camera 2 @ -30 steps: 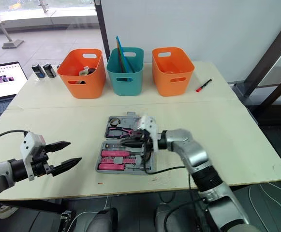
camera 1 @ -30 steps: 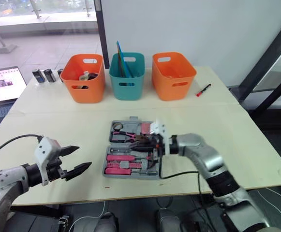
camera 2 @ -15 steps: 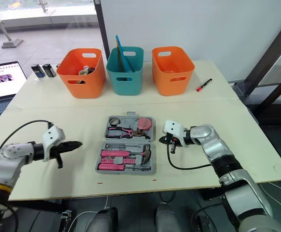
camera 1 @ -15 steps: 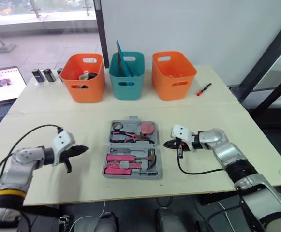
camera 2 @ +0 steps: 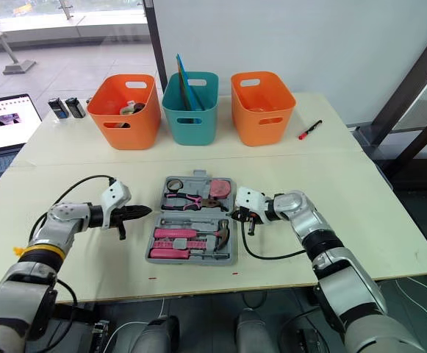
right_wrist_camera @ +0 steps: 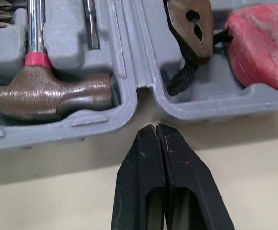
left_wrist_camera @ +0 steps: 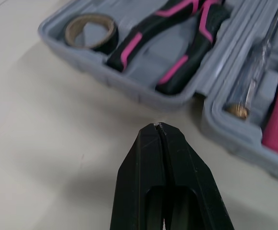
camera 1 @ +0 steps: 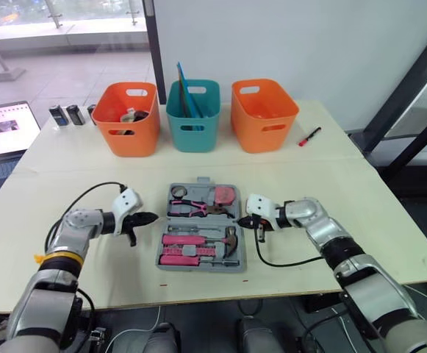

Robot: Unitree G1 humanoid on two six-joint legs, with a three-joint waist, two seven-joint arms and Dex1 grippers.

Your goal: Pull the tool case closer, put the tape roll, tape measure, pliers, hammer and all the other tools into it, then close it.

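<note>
The pale worktop (camera 1: 360, 213) carries three bins along its far side: orange (camera 1: 127, 121), teal (camera 1: 193, 118) and orange (camera 1: 263, 118). In the middle, nearer the front edge, lies the tool case (camera 1: 198, 268), grey moulded plastic, open flat in two halves joined by a hinge strip.

The left tool (left_wrist_camera: 159, 125) rests low by the case's left side, fingers pressed together and holding nothing; its tip is close to the case wall but apart from it. The right tool (right_wrist_camera: 155, 126) is also shut tight and empty, its tip just beside the hinge notch on the case's right side (whether it touches the wall cannot be told).

In the near half sit a hammer (right_wrist_camera: 48, 98) with a brown head and pink collar, pink-handled tools (camera 1: 184, 240) and a slim screwdriver (left_wrist_camera: 258, 76). The far half holds black-and-pink pliers (left_wrist_camera: 177, 38), a pink tape measure (right_wrist_camera: 263, 48) and a dark tape roll (left_wrist_camera: 91, 32).
</note>
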